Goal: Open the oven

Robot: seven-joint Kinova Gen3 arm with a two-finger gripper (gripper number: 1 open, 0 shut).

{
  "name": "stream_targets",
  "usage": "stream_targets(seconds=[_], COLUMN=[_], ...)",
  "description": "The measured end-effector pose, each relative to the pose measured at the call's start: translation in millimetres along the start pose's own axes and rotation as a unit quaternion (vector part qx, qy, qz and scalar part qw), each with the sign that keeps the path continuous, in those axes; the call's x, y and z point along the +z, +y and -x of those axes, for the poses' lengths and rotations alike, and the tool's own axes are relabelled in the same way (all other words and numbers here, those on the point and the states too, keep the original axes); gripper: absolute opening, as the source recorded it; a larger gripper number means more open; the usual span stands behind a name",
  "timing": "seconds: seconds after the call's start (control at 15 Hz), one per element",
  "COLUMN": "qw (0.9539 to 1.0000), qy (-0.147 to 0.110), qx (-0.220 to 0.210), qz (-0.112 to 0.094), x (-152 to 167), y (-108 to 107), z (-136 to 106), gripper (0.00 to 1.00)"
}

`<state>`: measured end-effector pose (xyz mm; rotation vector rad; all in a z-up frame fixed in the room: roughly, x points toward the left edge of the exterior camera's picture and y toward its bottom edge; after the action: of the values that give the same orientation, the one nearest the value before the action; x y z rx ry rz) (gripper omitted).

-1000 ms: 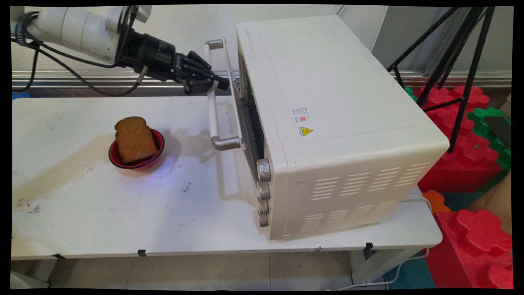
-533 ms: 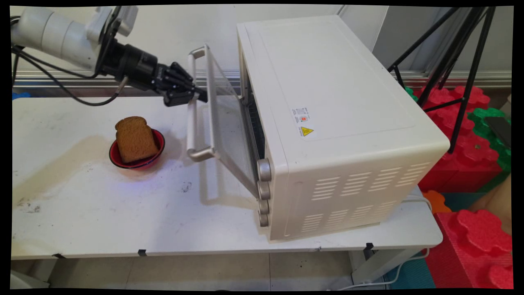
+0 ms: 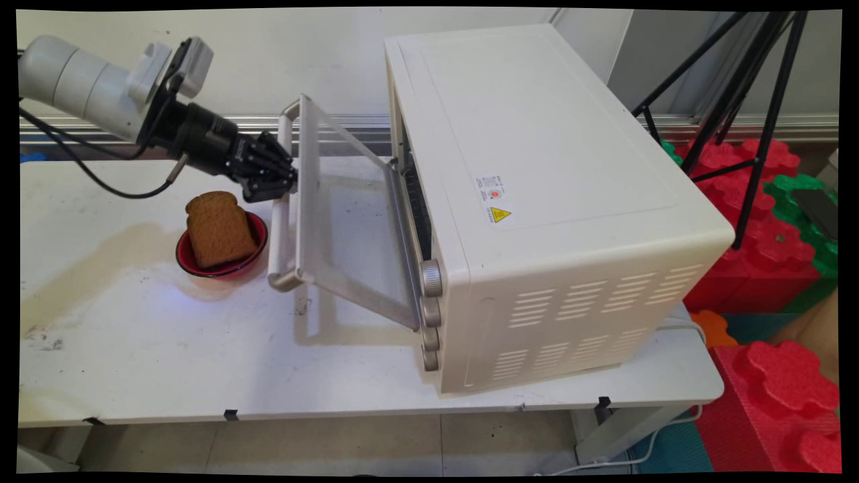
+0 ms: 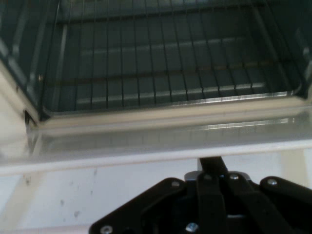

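A cream toaster oven (image 3: 537,134) stands on the white table (image 3: 168,349), its glass door (image 3: 342,221) hanging about half open towards the left. My gripper (image 3: 284,185) is shut on the door's metal handle (image 3: 277,248), near the handle's middle. Just left of the handle a slice of brown toast (image 3: 216,228) leans in a red bowl (image 3: 188,258), close under my wrist. In the hand view my gripper (image 4: 210,165) rises from the bottom edge, with the door's edge (image 4: 146,146) across the middle and the wire rack (image 4: 161,63) inside the oven beyond.
Several round knobs (image 3: 431,295) run down the oven's front right edge. A black tripod (image 3: 738,100) and red and green foam blocks (image 3: 785,382) stand off the table's right end. Black cables (image 3: 87,176) hang from the arm.
The door has swung from nearly closed to about half open. My gripper, holding the handle, has moved left and down towards the bowl.
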<state>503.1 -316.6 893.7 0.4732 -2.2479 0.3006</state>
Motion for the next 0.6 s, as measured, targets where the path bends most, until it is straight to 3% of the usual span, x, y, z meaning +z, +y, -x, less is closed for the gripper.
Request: stream_targets(seconds=[0.6], qw=[0.9991], qy=[-0.040], qx=[-0.012], qz=[-0.002], x=[-7], y=[4], z=[51], gripper=[0.00])
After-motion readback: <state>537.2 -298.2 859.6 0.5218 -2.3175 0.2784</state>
